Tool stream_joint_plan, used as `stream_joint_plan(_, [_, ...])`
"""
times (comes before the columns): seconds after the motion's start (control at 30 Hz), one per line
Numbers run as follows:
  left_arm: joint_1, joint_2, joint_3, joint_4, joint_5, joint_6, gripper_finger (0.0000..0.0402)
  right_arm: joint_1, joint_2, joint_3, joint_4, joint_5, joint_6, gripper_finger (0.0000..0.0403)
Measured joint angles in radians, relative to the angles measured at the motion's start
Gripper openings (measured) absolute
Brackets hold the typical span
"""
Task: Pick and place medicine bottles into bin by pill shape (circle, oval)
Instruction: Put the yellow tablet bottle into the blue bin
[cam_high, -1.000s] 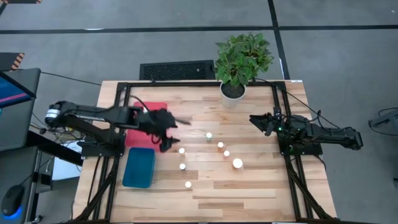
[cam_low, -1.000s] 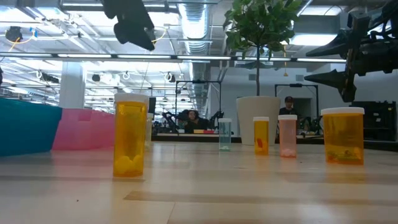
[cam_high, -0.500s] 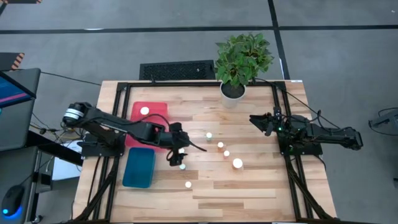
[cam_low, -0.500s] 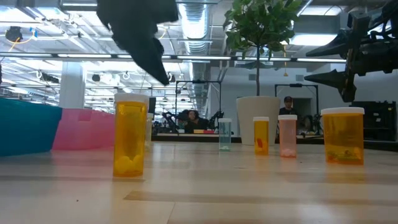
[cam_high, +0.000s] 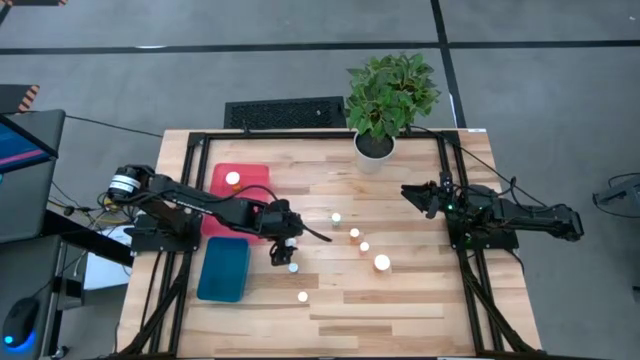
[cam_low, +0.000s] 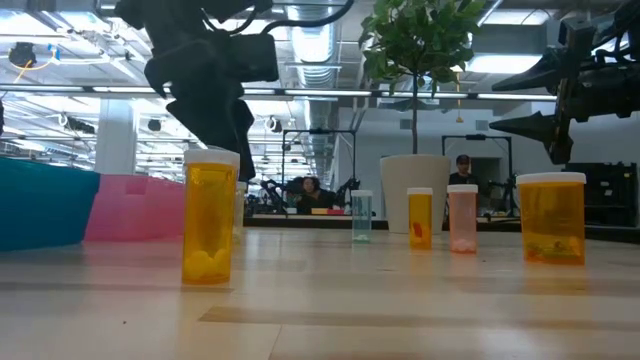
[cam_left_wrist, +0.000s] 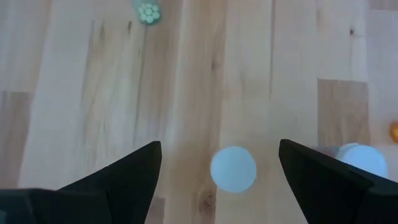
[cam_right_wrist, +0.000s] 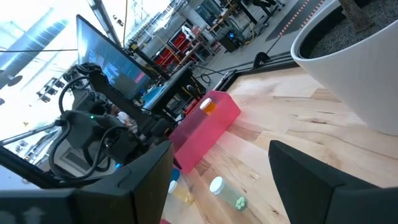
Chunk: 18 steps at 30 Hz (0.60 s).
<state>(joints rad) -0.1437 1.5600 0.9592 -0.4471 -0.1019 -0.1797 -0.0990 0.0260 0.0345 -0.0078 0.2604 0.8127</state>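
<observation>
Several small white-capped medicine bottles stand upright on the wooden table (cam_high: 400, 300). My left gripper (cam_high: 284, 245) hangs open over the left end of the group, tilted down. In its wrist view one white cap (cam_left_wrist: 233, 168) lies below and between the spread fingers, untouched. A second cap (cam_left_wrist: 364, 158) shows partly behind one finger, and a clear bottle with green pills (cam_left_wrist: 148, 11) stands farther off. One more bottle (cam_high: 233, 178) sits in the red bin (cam_high: 250, 175). My right gripper (cam_high: 415, 195) waits open at the right side, held level above the table.
A teal bin (cam_high: 223, 268) lies on the near side of the red bin, at the table's left. A potted plant (cam_high: 385, 100) stands at the far edge. Other bottles (cam_high: 364, 246) and a larger one (cam_high: 382, 262) trail toward the right, and one (cam_high: 303, 296) stands nearer the front.
My left gripper has swung from over the red bin toward the table's right and near side and has come down over the bottles, its fingers staying spread. The bottle in the red bin, covered by the arm before, now shows.
</observation>
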Motion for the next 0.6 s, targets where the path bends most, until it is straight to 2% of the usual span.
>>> stream_joint_plan(0.2, [0.0, 0.0, 0.0, -0.013, 0.001, 0.002, 0.0316, 0.0, 0.0, 0.0, 0.0, 0.0, -0.001, 0.0276])
stream_joint_plan(0.6, [-0.003, 0.0, 0.0, -0.016, 0.016, 0.012, 0.0265, 0.0, 0.0, 0.0, 0.0, 0.0, -0.001, 0.0276])
